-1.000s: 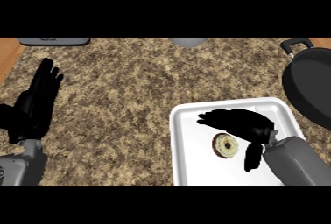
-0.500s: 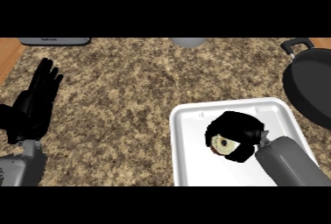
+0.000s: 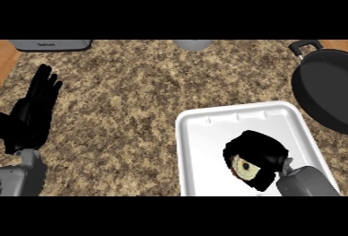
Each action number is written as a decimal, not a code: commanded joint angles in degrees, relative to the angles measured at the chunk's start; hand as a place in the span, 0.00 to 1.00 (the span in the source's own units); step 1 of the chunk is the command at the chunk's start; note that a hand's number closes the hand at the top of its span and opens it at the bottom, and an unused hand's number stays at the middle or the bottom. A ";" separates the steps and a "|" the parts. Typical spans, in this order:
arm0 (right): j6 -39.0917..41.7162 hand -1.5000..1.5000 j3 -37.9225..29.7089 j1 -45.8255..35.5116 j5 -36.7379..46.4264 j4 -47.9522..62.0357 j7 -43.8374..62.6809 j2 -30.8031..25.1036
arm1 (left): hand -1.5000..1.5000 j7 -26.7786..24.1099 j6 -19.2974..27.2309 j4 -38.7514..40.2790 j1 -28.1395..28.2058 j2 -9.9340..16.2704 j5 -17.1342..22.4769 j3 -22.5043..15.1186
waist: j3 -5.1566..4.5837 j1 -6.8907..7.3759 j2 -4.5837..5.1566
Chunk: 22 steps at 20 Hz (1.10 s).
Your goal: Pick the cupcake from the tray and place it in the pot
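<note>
A white tray (image 3: 204, 138) lies on the counter at the lower right. Over its middle my right hand (image 3: 258, 148) curls round the cupcake (image 3: 245, 168), of which only a pale top and a brown edge show beneath the fingers. The black pot (image 3: 325, 87) sits at the right edge, partly cut off, its handle pointing up and left. My left hand (image 3: 34, 113) rests open at the far left, fingers up, away from the tray.
A grey appliance (image 3: 51, 44) stands at the back left and a grey round object (image 3: 194, 44) at the back middle. Speckled granite counter (image 3: 129, 101) spreads between my left hand and the tray. A wooden edge shows at the far left.
My right hand has come down over the cupcake and its fingers have curled round it; a second ago they were spread above it. My left hand has stayed still.
</note>
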 commanded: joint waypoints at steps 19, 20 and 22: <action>-10.00 1.00 -26.54 30.78 -18.43 -51.29 20.05 10.34 | 0.50 2.52 0.89 -5.20 2.05 -1.39 -1.07 -0.88 | 0.22 0.15 -0.02; -10.77 1.00 -25.72 30.69 -17.40 -55.12 22.35 11.69 | 0.50 -0.01 0.81 -1.85 2.12 -1.98 -2.10 -1.25 | 0.12 -0.32 0.17; -10.66 1.00 -31.95 27.87 -22.07 -52.62 22.30 11.76 | 0.50 -0.50 -0.41 0.40 -0.82 -1.09 -0.33 0.59 | 0.13 -0.09 0.43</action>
